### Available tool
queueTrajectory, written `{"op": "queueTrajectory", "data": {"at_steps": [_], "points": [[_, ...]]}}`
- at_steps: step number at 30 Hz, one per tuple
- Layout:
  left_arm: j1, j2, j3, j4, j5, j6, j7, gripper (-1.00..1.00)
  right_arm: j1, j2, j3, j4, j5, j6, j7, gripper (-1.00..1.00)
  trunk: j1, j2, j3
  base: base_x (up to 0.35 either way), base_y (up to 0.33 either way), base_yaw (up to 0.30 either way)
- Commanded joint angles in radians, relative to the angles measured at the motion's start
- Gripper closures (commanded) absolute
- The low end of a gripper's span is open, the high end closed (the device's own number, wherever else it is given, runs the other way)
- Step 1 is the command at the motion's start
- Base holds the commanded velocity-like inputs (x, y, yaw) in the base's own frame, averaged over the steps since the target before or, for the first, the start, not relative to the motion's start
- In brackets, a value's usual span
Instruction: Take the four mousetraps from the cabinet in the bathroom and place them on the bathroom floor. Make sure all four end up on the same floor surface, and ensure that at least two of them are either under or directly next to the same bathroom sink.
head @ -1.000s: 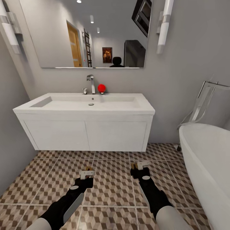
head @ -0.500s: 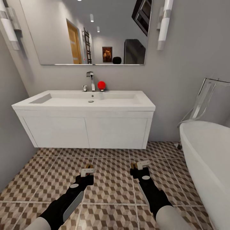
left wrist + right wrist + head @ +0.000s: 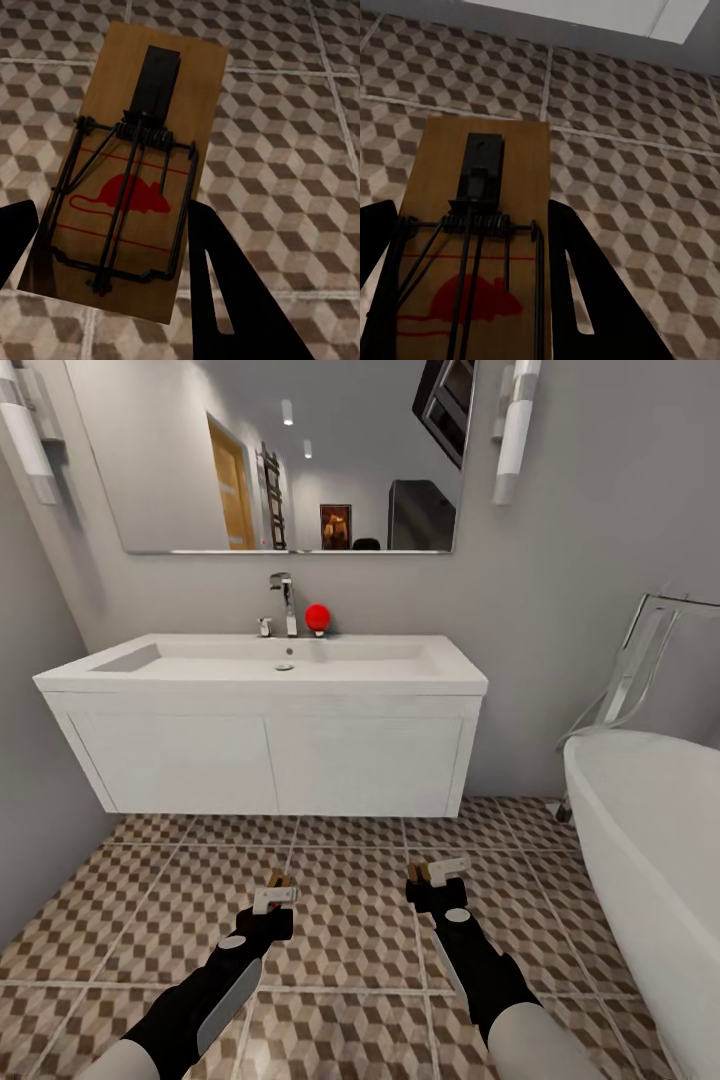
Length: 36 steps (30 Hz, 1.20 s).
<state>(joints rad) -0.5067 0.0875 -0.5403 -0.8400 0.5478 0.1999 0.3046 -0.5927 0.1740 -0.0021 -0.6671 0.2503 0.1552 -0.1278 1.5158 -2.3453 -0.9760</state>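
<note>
Left gripper clamped on a mousetrap, board pinched by its long sides between the two black fingers, long axis running straight out along them, wire spring and red mouse print facing the wrist camera; it hangs in the air above the bathroom floor, in front of the bathroom sink and short of its front edge, roughly below the tap. Right gripper likewise clamped on a second mousetrap, same lengthwise hold, in front of the sink's right half and a touch nearer the vanity than the left one. Coming move looks like lowering and letting go: floor lies straight below both traps, open gap under the wall-hung vanity lies ahead of them, so right arm seems better placed for tucking one under. Surface is flat cube-pattern tile, nothing lying in the drop zone. Mirror above the sink, white bathtub to the sink's right, well clear of the right arm
</note>
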Motion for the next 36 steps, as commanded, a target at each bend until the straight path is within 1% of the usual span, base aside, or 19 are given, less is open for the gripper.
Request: {"op": "queueTrajectory", "data": {"at_steps": [1,8,13,22,35,36], "points": [[-0.001,0.001,-0.006,-0.002,0.008,0.003,0.01,1.0,-0.001,0.001,0.0,-0.002,0.007,0.006,-0.001,1.0,0.004,-0.008,-0.004,0.0,0.0,0.0],[-0.001,0.003,-0.005,-0.003,0.008,0.002,0.01,1.0,0.0,0.001,0.0,0.0,0.007,0.006,-0.001,1.0,0.031,-0.057,-0.026,0.0,0.0,0.0],[-0.001,0.018,-0.004,-0.018,0.008,-0.003,0.009,1.0,-0.001,0.001,0.002,0.001,0.007,0.006,-0.001,1.0,0.05,-0.092,-0.042,0.0,0.0,0.0],[-0.001,0.022,-0.004,-0.022,0.008,-0.004,0.008,1.0,-0.001,0.001,0.002,0.001,0.007,0.006,-0.001,1.0,0.084,-0.155,-0.07,0.0,0.0,0.0],[-0.001,0.023,-0.005,-0.024,0.008,-0.004,0.009,1.0,-0.001,0.001,0.003,0.002,0.007,0.006,-0.001,1.0,0.09,-0.158,-0.12,0.0,0.0,0.0],[-0.001,0.023,-0.005,-0.024,0.008,-0.004,0.009,1.0,0.0,0.001,0.003,0.002,0.007,0.005,-0.001,1.0,0.09,-0.158,-0.12,0.0,0.0,0.0]]}}
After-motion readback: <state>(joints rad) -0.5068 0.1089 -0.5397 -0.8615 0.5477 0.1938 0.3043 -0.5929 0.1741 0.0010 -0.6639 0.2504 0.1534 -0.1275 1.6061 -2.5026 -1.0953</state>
